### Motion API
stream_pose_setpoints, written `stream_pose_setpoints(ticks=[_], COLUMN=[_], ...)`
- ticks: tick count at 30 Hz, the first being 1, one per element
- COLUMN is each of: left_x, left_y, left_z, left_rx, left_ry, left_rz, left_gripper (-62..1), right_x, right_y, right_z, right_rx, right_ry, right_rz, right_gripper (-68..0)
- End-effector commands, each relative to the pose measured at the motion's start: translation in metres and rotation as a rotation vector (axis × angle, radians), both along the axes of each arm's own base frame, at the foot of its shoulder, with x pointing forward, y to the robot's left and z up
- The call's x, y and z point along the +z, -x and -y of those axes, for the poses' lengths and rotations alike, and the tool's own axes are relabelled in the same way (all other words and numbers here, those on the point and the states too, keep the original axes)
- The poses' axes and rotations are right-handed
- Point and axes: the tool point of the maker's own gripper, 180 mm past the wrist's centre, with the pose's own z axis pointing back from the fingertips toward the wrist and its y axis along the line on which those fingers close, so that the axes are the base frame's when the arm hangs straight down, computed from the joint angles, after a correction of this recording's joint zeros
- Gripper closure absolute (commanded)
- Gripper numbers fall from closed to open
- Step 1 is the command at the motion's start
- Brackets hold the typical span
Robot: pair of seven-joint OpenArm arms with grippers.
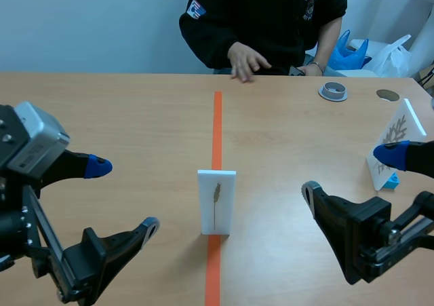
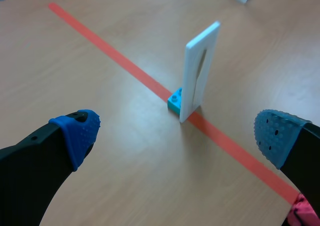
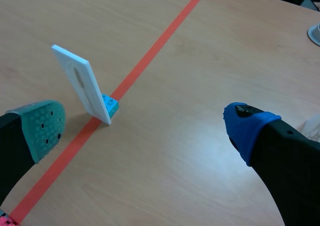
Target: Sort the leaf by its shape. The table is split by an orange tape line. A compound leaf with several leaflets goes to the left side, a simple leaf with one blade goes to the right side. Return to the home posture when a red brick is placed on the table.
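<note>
Upright on the orange tape line (image 1: pixel 217 126) stands a white rectangular card (image 1: pixel 217 201), printed with one slim brownish leaf on a thin stalk. A small turquoise plastic block (image 2: pixel 175 101) clips its bottom edge. It sits between the two claws and touches neither. The left gripper (image 1: pixel 124 196) and the right gripper (image 1: pixel 350 172) both have their fingers spread wide, holding nothing. A second white card with a branching leaf print (image 1: pixel 400 136) stands just beside the right gripper.

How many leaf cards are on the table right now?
2. One leaf card stands on the orange tape line mid-table; the second card stands far right, partly behind a finger of the right gripper. Others may be hidden.
</note>
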Motion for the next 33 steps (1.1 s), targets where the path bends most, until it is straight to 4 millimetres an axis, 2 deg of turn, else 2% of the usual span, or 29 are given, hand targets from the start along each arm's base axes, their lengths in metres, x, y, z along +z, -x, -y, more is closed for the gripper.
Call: stream_pose_setpoints(ticks=[1, 6, 16, 27, 33], left_x=[0.003, -0.018, -0.059, -0.077, -0.081], left_y=[-0.008, -0.02, -0.032, -0.044, -0.048], left_z=[0.003, 0.012, 0.047, 0.09, 0.098], left_rx=[-0.001, -0.012, -0.081, -0.163, -0.176], left_ry=[0.029, 0.04, 0.052, 0.086, 0.099], left_rz=[0.017, -0.015, -0.031, -0.013, -0.019], left_gripper=[-62.3, -62.3, -62.3, -62.3, -62.3], right_x=[0.007, 0.007, 0.005, 0.006, 0.006], right_y=[-0.005, -0.005, -0.006, -0.007, -0.007], right_z=[0.002, 0.003, 0.005, 0.007, 0.007], right_rx=[-0.005, -0.001, -0.004, -0.018, -0.018], right_ry=[-0.007, 0.015, 0.042, 0.046, 0.046], right_rz=[0.03, 0.037, 0.043, 0.05, 0.051], right_gripper=[-67.9, -67.9, -67.9, -67.9, -67.9])
